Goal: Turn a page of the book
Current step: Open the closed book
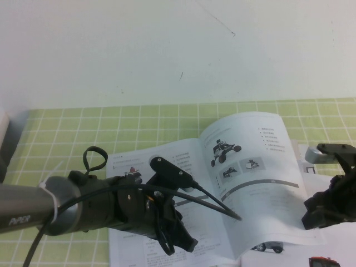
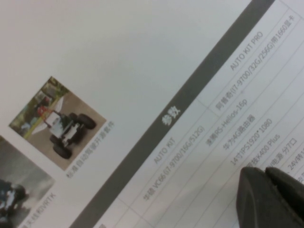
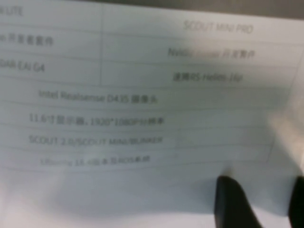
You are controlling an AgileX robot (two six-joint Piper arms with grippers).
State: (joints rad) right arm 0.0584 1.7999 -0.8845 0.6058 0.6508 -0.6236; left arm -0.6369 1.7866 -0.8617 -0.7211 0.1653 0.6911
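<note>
Right gripper point(image 1: 322, 214) sits at the right edge of the high view, low over the book point(image 1: 167, 245), at the outer edge of the lifted page point(image 1: 250, 183). In the right wrist view two dark fingertips point(image 3: 232, 202) stand apart with the printed sheet just beyond them; a gap shows between them. They are not pinching the page edge.

Left gripper point(image 1: 178, 236) lies on the left half of the book, arm entering from the left edge of the high view, cables looping over it. Left wrist view shows two dark fingertips pressed together, right against a printed table with a grey bar.

Page: raised off the book's right half and bowed, its top edge curling up and away from the spread. Printed side faces the camera: black-and-white wheeled rover near the top, two small photos below, then a curved grey bar. Its inner edge meets the book at the fold.

Book: open and flat on the green checked mat point(image 1: 67, 133), near the front of the table. Beneath the lifted page, the next sheet shows a vehicle photo and a red-topped picture at the bottom right corner.
</note>
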